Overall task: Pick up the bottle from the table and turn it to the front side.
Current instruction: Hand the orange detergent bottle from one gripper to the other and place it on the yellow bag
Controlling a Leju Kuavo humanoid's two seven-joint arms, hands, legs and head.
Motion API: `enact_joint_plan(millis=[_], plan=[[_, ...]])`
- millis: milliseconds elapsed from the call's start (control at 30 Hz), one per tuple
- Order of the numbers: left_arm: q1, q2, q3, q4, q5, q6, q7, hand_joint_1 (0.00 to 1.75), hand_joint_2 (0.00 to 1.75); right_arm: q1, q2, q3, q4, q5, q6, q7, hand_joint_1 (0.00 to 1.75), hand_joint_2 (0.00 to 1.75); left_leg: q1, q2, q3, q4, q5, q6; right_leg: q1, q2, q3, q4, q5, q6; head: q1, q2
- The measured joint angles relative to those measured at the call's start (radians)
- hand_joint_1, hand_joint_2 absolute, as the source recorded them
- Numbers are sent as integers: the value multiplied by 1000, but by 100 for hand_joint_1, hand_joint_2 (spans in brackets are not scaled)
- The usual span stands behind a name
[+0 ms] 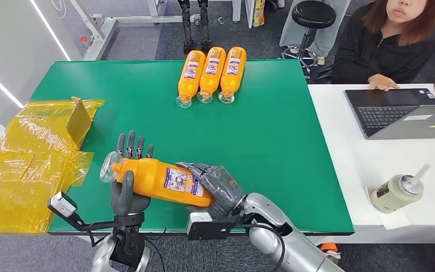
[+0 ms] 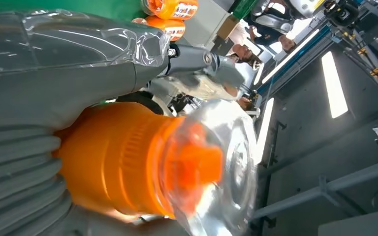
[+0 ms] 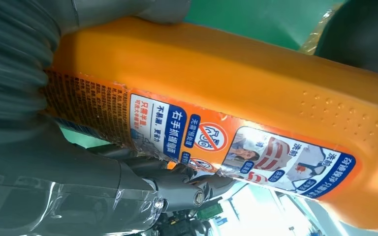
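While you look down from the head view, the orange bottle (image 1: 161, 180) lies nearly level above the near edge of the green table (image 1: 283, 147), its long axis running across the robot's front, with the clear cap end toward the yellow plastic wrapping (image 1: 28, 164) and the base end slightly lower, away from it. You have the left hand (image 1: 127, 190) under the neck end, its thumb up across the front of the bottle and its fingers rising behind it, still straight and not closed around the bottle. The right hand (image 1: 218, 190) wraps the base end and holds it. Your left wrist view gives what the head view cannot: the orange screw cap (image 2: 192, 164) sits inside a clear cover, seen almost end-on. Your right wrist view shows the blue and white label (image 3: 236, 147) with its printed pictures close up, though which face of the bottle that is I cannot say for sure. Three more orange bottles (image 1: 210, 75) lie side by side at the far edge of the table, well apart from the held one.
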Motion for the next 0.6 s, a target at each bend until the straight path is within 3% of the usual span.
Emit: enact_joint_plan(millis=[133,300,467,600], plan=[[2,4,-4,-3,1,3,0,129,175,-4,9,0,4,0,0,0,175,175,0,0,0,0,0,0,0,0,0,0,0,0,0,0],[4,4,-4,-11,4,8,3,174,175,-8,19,0,3,-14,3,-7,175,175,0,0,0,0,0,0,0,0,0,0,0,0,0,0],[5,4,-4,-20,7,18,3,175,175,-9,22,7,3,-17,7,-13,173,175,0,0,0,0,0,0,0,0,0,0,0,0,0,0],[14,4,-4,-33,7,21,3,175,175,-9,26,11,2,-17,6,-14,152,175,0,0,0,0,0,0,0,0,0,0,0,0,0,0]])
